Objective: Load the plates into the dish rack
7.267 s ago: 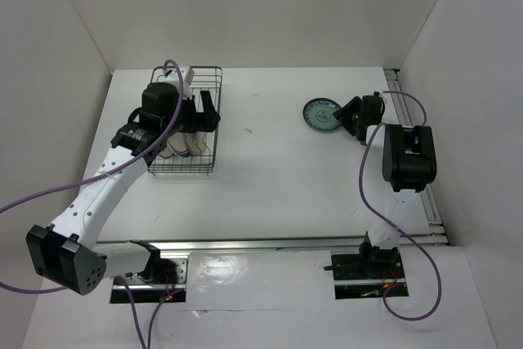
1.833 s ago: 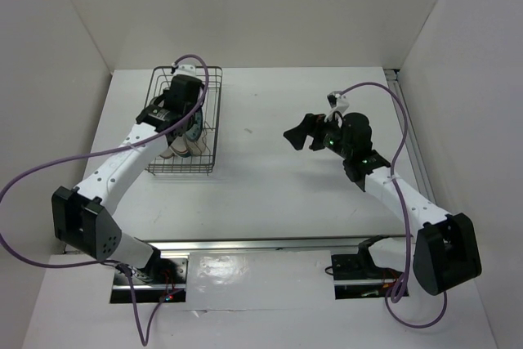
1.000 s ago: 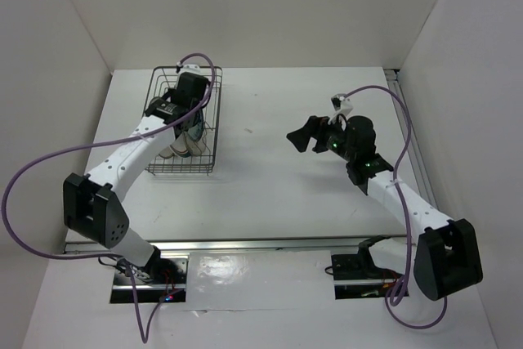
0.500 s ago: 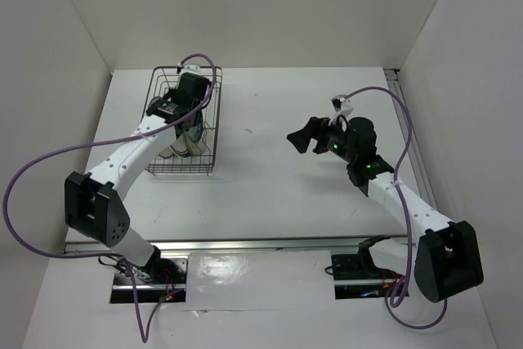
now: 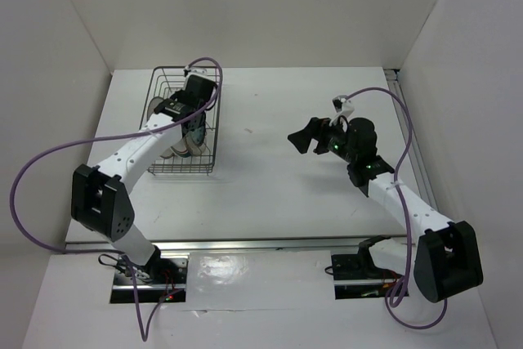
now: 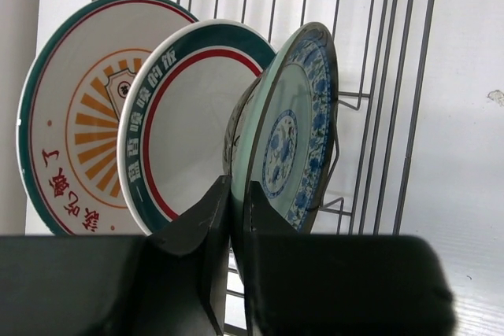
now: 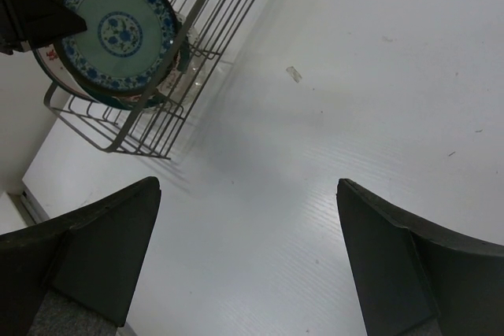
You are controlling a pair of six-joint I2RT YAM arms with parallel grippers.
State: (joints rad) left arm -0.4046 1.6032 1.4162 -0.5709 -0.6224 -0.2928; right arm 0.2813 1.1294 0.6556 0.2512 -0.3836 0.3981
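Left tool [image 6: 236, 194] pinches the teal plate [image 6: 291, 139] upright in the dish rack [image 6: 394, 76], far-left corner of the counter [image 5: 270, 185]; right tool [image 7: 248, 186] gapes empty.

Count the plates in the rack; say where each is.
3 clear, in a row in the dish rack: sunburst plate at one end, red-rimmed plate mid-row, blue-patterned plate at the other. A fourth may hide behind it.
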